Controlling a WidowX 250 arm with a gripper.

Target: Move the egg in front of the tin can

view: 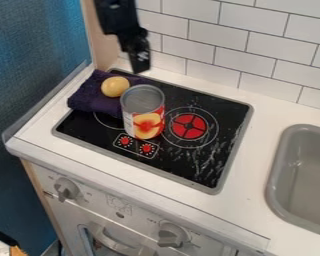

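The black gripper (140,65) hangs over the back left of the stove, above and slightly right of the egg. A yellowish egg (115,86) rests on a folded dark purple cloth (90,98) at the stove's back left corner. Just right of the egg, nearer the front, the tin can (143,112) stands upright on the black stove top, with a peach picture on its label. The gripper is apart from both egg and can.
The black stove top (196,165) has a red burner right of the can and printed red knobs in front of it. A grey sink (309,170) lies at the right. White tiles rise behind, and a wooden post stands at the back left.
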